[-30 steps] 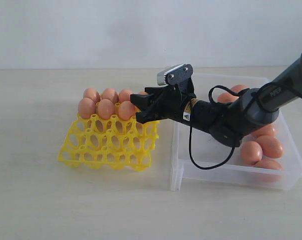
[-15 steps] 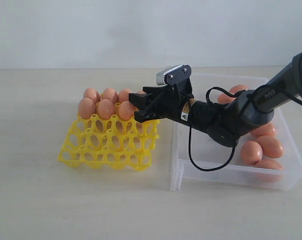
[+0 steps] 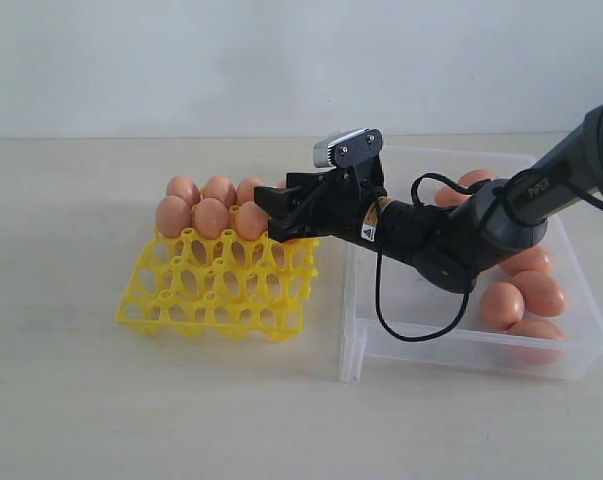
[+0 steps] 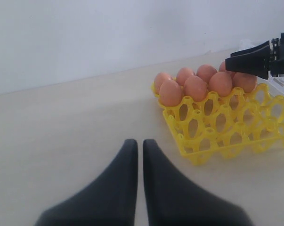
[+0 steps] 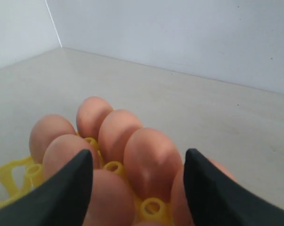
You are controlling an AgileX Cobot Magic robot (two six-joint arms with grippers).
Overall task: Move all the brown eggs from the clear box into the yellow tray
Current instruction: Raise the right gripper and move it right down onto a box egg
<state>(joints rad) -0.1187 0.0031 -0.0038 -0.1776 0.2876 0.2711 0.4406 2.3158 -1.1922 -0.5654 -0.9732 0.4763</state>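
The yellow tray (image 3: 213, 298) carries brown eggs (image 3: 212, 216) in its two back rows; its two front rows of cups hold nothing. My right gripper (image 3: 266, 214) hovers open over the tray's back right corner. Its jaws stand wide apart on either side of a seated egg (image 5: 151, 157), not touching it. The clear box (image 3: 451, 350) sits right of the tray, and several more eggs (image 3: 538, 293) lie at its right end. My left gripper (image 4: 139, 143) is shut on nothing, high over bare table near the tray (image 4: 212, 141); the exterior view does not show it.
The right arm's dark body and a looping black cable (image 3: 401, 330) hang over the left half of the clear box. The right gripper's fingers (image 4: 250, 61) show in the left wrist view, just above the tray's far eggs. A pale wall stands behind the table.
My right gripper has edged slightly left over the tray's back right corner, jaws still open. The eggs and the tray have not moved.
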